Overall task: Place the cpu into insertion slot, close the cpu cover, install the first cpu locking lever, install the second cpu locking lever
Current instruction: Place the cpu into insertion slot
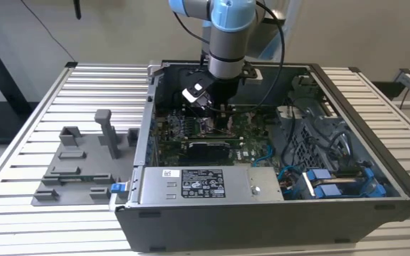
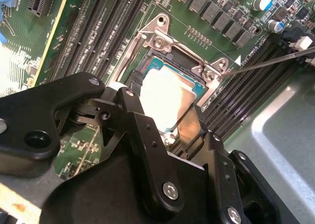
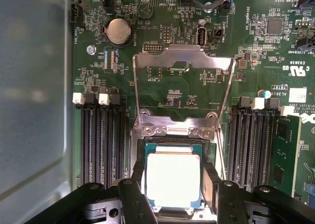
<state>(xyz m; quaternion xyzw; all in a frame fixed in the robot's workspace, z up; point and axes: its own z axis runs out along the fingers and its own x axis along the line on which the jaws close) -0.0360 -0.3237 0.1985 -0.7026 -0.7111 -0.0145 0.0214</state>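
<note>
- The cpu (image 3: 173, 182), a flat square with a bright silvery top and a green edge, lies in the insertion slot (image 3: 170, 131), which is rimmed in silvery metal
- The gripper (image 3: 173, 169) has its black fingers (image 3: 138, 167) drawn in narrowly against two opposite edges of the cpu
- The cpu cover (image 3: 147, 60), a thin silvery windowed frame, stands swung up
- Long black memory slots (image 3: 101, 135) flank the socket on the green motherboard (image 3: 98, 37)
</note>
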